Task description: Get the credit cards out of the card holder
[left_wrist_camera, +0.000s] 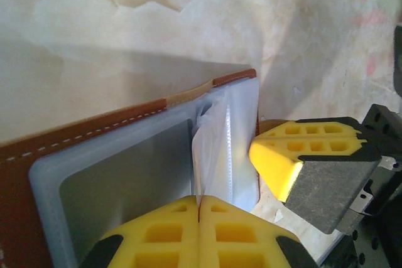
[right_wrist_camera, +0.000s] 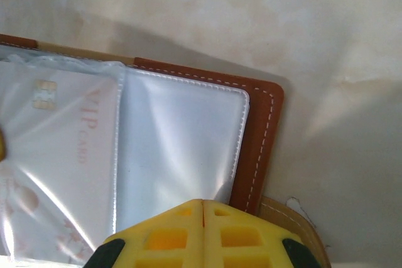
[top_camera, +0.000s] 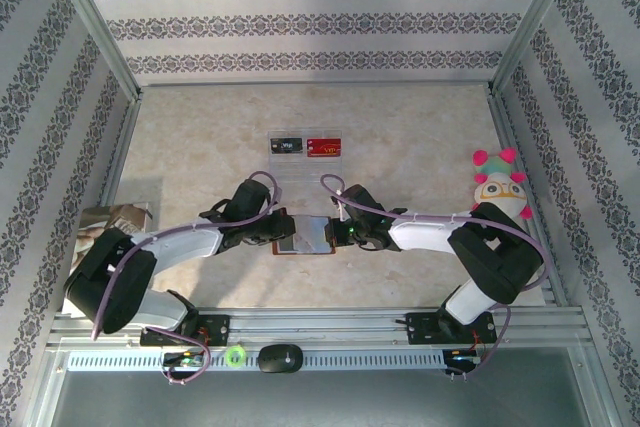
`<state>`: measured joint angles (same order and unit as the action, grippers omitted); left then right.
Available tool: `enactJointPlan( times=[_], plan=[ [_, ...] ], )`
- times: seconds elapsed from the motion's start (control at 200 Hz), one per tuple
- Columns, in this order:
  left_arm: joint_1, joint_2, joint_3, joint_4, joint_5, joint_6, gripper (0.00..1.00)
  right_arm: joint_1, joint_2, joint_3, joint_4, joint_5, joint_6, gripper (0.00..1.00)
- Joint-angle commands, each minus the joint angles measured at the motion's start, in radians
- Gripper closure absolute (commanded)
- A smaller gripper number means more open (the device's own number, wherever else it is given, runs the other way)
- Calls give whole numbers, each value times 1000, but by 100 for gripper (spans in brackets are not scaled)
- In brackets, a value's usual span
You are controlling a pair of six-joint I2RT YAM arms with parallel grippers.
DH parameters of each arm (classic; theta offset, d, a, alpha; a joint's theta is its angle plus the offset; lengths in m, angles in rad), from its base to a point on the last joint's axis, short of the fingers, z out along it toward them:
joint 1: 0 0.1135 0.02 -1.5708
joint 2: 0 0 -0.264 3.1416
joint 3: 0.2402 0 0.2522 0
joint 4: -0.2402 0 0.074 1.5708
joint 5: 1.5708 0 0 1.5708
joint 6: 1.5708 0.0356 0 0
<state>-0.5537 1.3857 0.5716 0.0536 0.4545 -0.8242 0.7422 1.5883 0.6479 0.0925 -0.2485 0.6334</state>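
Note:
The brown leather card holder (top_camera: 303,235) lies open on the table between my two arms. Its clear sleeves (right_wrist_camera: 179,149) show in the right wrist view, and one holds a pale card with a chip (right_wrist_camera: 63,149). My left gripper (left_wrist_camera: 200,208) is shut, with a raised clear sleeve leaf (left_wrist_camera: 213,149) running into the seam between its fingers. My right gripper (right_wrist_camera: 202,205) is shut with its tips at the sleeve beside the holder's brown stitched edge (right_wrist_camera: 260,149). A black credit card (top_camera: 286,145) and a red one (top_camera: 324,147) lie side by side farther back on the table.
A plush toy with pink tufts (top_camera: 500,187) stands at the right wall. A brownish box (top_camera: 118,217) sits at the left wall. A faint clear tray (top_camera: 304,169) lies around the two cards. Metal frame posts and patterned walls close in the table.

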Motion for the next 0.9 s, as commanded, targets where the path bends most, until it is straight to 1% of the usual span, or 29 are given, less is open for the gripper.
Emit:
enactJointPlan(
  times=[0.0,0.11,0.175,0.295,0.385,0.5,0.6,0.67,0.71,0.794,0.894],
  plan=[
    [26,-18,-13,-38,11,39,100,8,24,-8,-126,58,5,99],
    [26,26,-13,-13,36,25,100,18,-34,-6,-103,56,-29,86],
    [25,46,-15,6,49,17,100,26,-72,9,-118,62,-55,83],
    [23,71,-11,33,76,11,100,49,-113,37,-140,75,-90,83],
    [23,80,-10,40,84,10,100,64,-111,50,-106,31,-109,84],
    [24,80,-13,42,83,8,100,89,-42,100,-80,-54,-123,84],
    [25,72,-22,42,77,4,100,108,25,139,-92,-29,-107,85],
    [24,68,-27,43,74,-2,100,104,75,158,-116,-5,-84,89],
    [24,66,-32,45,72,-5,94,102,100,163,-132,7,-72,91],
    [23,59,-43,51,72,-11,85,96,138,159,-139,14,-47,94],
    [25,48,-51,51,72,-15,78,98,150,147,-120,9,-32,94]
  ],
)
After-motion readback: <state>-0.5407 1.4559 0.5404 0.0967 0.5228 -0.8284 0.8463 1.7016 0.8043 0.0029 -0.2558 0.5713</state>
